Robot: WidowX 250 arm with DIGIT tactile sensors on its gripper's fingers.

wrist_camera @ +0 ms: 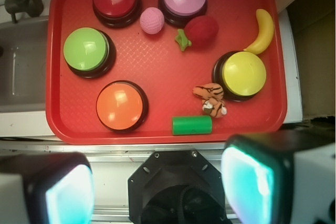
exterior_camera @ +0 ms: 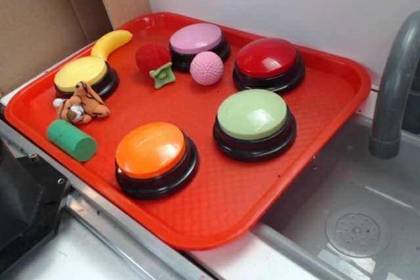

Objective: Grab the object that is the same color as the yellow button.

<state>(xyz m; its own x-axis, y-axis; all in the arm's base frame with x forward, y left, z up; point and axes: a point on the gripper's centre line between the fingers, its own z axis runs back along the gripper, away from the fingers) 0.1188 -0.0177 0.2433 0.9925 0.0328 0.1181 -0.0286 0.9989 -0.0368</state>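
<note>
Claw [wrist_camera: 157, 187] spread wide, empty, above tray's near edge. Red tray [wrist_camera: 157, 77] beyond. Plush tiger [wrist_camera: 211, 99] touching yellow button [wrist_camera: 243, 73]. Yellow banana [wrist_camera: 263, 31] lying just past button, far right corner, ungrasped.

From above, the gripper [wrist_camera: 157, 187] shows only as two blurred, glowing finger pads [wrist_camera: 71, 192] cut off by the bottom edge; how wide they stand is hard to say. In the side view the grey faucet [exterior_camera: 394, 90] runs out past the right edge, and a black block [exterior_camera: 23, 214] at lower left is cropped too. The toy banana [exterior_camera: 110, 43] tucks its near end behind the yellow button [exterior_camera: 84, 74].
</note>
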